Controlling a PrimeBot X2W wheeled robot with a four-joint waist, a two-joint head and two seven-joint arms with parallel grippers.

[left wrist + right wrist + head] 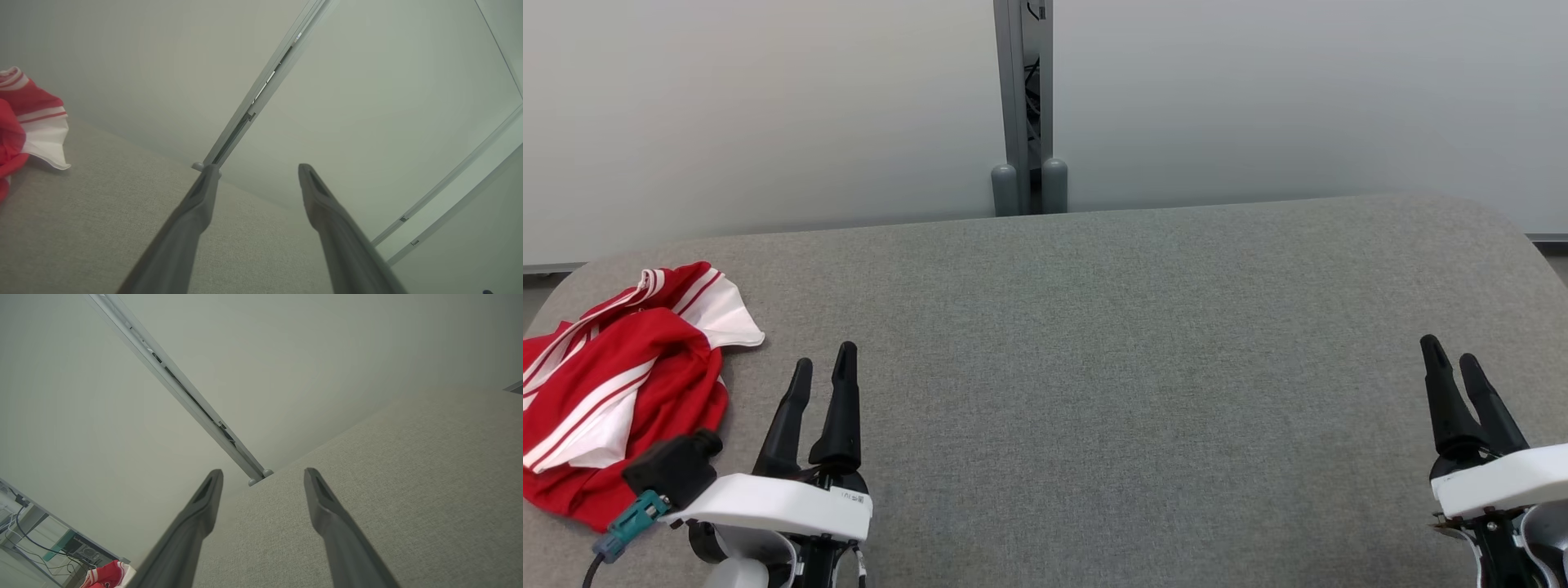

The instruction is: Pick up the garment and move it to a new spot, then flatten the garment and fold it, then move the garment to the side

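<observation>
A crumpled red garment [621, 384] with white stripes lies bunched at the left edge of the grey table [1111, 367]. Its white hem shows at the left in the left wrist view as the garment [30, 118], and a small red corner of the garment [108, 575] shows at the bottom left in the right wrist view. My left gripper [823, 366] hovers open just right of the garment, apart from it, with nothing between its fingers. My right gripper [1452, 355] stands open near the table's right edge, holding nothing.
A pale wall runs behind the table, with a grey vertical post [1023, 106] and two rounded caps at the table's far edge. The table's corners are rounded. A cable and connector [629, 527] hang off my left wrist over the garment's near edge.
</observation>
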